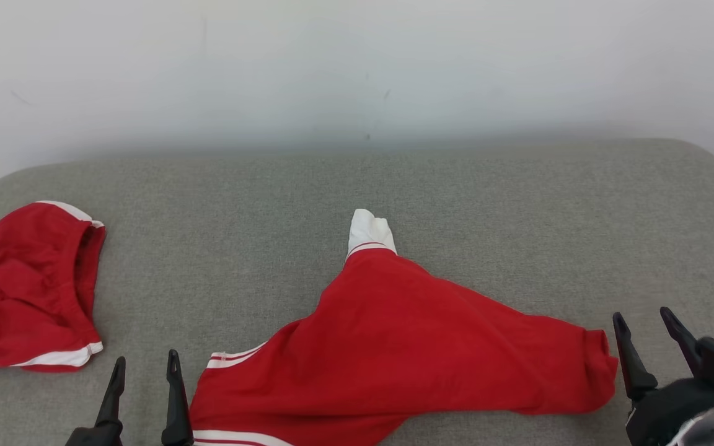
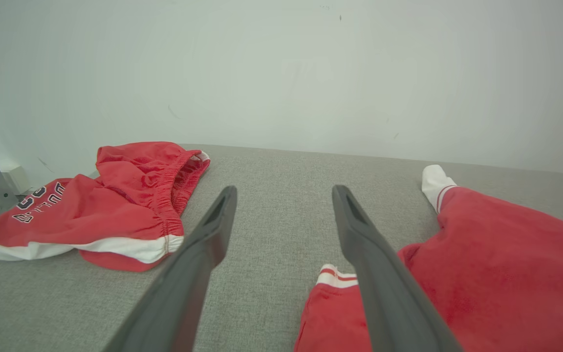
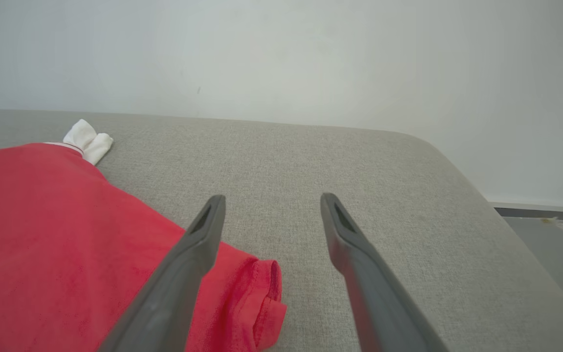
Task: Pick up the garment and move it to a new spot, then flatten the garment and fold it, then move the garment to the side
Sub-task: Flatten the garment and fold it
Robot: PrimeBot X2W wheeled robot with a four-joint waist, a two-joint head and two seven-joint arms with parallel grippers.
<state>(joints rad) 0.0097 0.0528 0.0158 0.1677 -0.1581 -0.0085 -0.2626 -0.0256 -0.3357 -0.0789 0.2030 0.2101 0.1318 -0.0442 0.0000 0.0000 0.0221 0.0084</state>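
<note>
A red garment (image 1: pixel 394 347) with white trim lies crumpled at the front middle of the grey padded surface (image 1: pixel 357 186), a white cuff sticking up at its far end. In the left wrist view the garment (image 2: pixel 496 274) lies right of my fingers; in the right wrist view the garment (image 3: pixel 56 234) lies left of them. My left gripper (image 1: pixel 144 365) stands open just left of the garment's striped hem, holding nothing. My right gripper (image 1: pixel 645 325) is open just right of the garment's rolled edge, empty.
A second red piece (image 1: pixel 28 291) with white bands and lettering lies at the far left; the left wrist view shows this second piece (image 2: pixel 96 210) too. A pale wall (image 1: pixel 357 68) rises behind. The surface's rounded right edge (image 3: pixel 482 195) drops to a floor.
</note>
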